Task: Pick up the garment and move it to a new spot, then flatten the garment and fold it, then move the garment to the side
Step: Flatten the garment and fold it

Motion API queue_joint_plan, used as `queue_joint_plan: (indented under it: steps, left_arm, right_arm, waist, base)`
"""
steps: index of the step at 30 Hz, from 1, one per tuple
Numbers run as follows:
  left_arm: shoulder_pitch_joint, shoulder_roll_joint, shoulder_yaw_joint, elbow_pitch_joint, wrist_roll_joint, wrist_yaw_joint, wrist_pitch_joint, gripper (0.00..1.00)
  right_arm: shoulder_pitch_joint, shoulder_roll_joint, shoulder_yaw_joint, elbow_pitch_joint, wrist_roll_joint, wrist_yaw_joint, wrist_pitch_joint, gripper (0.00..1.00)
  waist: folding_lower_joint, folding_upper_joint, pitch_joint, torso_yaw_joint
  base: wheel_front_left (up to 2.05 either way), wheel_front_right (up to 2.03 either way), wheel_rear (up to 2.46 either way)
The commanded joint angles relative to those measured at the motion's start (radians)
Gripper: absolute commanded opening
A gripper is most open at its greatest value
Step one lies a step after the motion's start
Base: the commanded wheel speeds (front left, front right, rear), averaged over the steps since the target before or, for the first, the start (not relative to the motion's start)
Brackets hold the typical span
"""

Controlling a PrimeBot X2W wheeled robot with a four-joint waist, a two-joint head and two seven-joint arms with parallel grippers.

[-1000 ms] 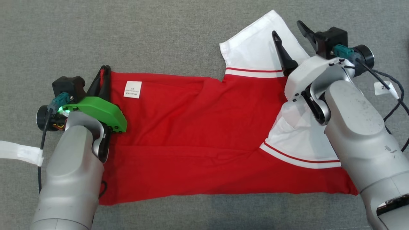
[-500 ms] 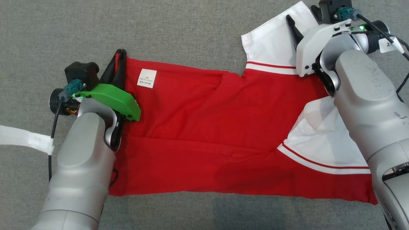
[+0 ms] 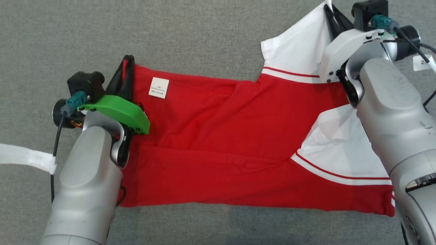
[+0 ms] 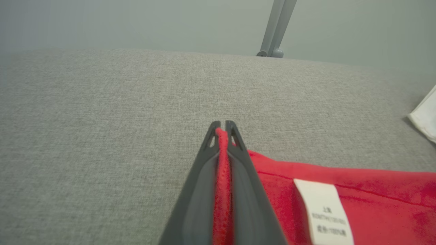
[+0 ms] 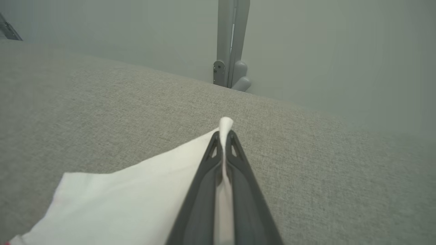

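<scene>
Garment (image 3: pixel 221 136): red body, white sleeves, laid out on grey surface (image 3: pixel 187 30), long axis left to right, sleeves at right end.

Head view: whole layout and both arms shown; pinch lines partly masked by claw housings.
Left wrist view: red edge seen sandwiched along the fingers and ending just short of the tips. Grey post (image 4: pixel 276 27) standing beyond far edge of surface.
Right wrist view: white fabric seen drawn up between the fingers, with a small fold poking past the tips. Second post (image 5: pixel 230 51) behind.

Left claw (image 3: pixel 126 60): pressed together, pinching far-left corner of garment. Care label (image 3: pixel 159 87) just right of it, flat on red fabric.

Right claw (image 3: pixel 332 10): pressed together, pinching far corner of far sleeve (image 3: pixel 293 51), at far-right end of garment.

Near sleeve (image 3: pixel 340 149): partly covered by right forearm (image 3: pixel 391 112), which lies across right end of garment.

White strip (image 3: pixel 20 157): fixed to left arm's cable, left of garment, clear of it. Paper tag (image 3: pixel 422 62): on right arm's cable, right of far sleeve.
</scene>
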State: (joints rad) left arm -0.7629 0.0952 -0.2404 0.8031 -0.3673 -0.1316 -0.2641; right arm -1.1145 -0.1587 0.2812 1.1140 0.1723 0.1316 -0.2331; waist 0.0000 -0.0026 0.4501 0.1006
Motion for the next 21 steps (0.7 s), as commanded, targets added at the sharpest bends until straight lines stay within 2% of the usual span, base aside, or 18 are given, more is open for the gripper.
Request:
queue_joint_plan:
  steps: [1,6,14,21]
  left_arm:
    - [0.027,0.012,0.005,-0.010,0.000,0.002,0.000,0.00]
    - [0.119,0.024,0.042,-0.070,0.012,0.002,0.000,0.00]
    - [0.300,0.029,0.096,-0.194,0.037,0.002,0.000,0.00]
    - [0.460,0.020,0.163,-0.266,0.057,0.002,0.000,0.00]
  right_arm:
    - [0.027,0.003,-0.005,-0.005,0.006,-0.002,-0.013,0.00]
    - [0.124,0.000,-0.015,-0.094,0.044,-0.002,-0.032,0.00]
    - [0.439,-0.041,-0.051,-0.443,0.123,-0.002,-0.032,0.00]
    - [0.732,-0.047,-0.097,-0.662,0.173,-0.002,-0.032,0.00]
  waist:
    - [0.0000,0.0026,-0.056,-0.021]
    - [0.0000,0.0026,-0.149,-0.054]
    - [0.0000,0.0026,-0.266,-0.101]
    - [0.0000,0.0026,-0.313,-0.129]
  base:
    - [0.00,0.00,0.00]
    - [0.00,0.00,0.00]
    - [0.00,0.00,0.00]
    - [0.00,0.00,0.00]
